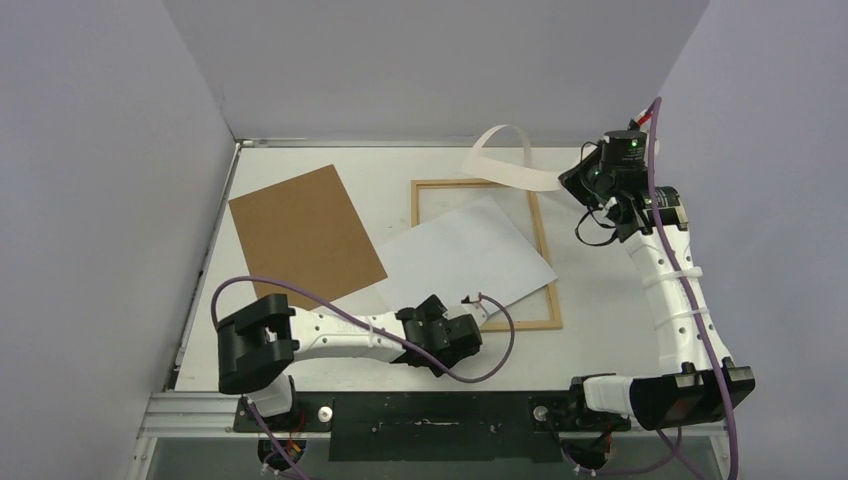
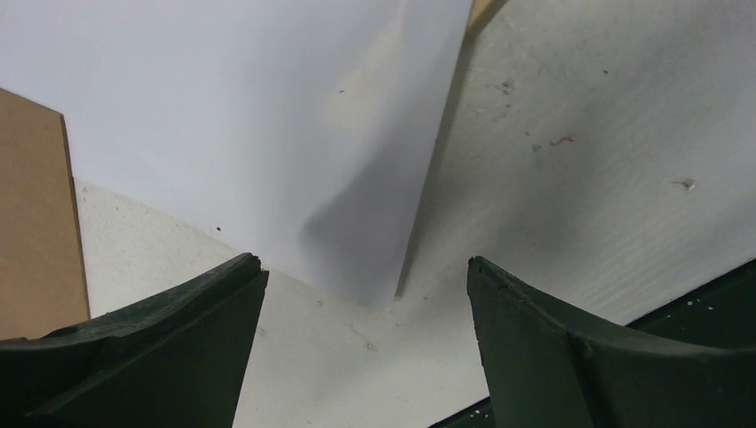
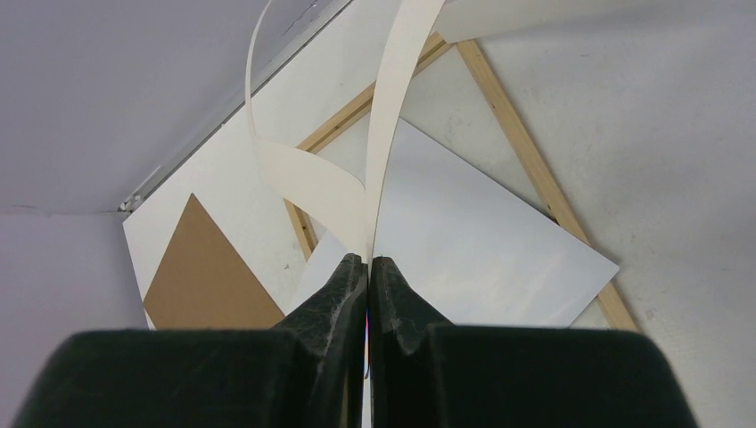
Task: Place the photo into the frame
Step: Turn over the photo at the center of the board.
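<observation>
The photo [image 1: 465,255] lies white side up, skewed across the light wood frame [image 1: 538,215], with its near corner past the frame's front strip. My left gripper [image 1: 472,330] is open low at that near corner. In the left wrist view the photo's [image 2: 250,116] corner sits just ahead of the open left gripper [image 2: 365,267], with nothing between the fingers. My right gripper [image 1: 568,182] hangs above the frame's far right corner, shut on a curled cream paper sheet [image 1: 505,160]. In the right wrist view the curled cream sheet [image 3: 312,178] rises from the shut right gripper [image 3: 368,260] above the photo [image 3: 481,241] and the frame [image 3: 526,152].
A brown hardboard panel [image 1: 305,235] lies flat left of the frame, its near right corner on top of the photo's edge. It shows in the left wrist view [image 2: 31,223] and the right wrist view [image 3: 205,267]. Grey walls close in the back and both sides.
</observation>
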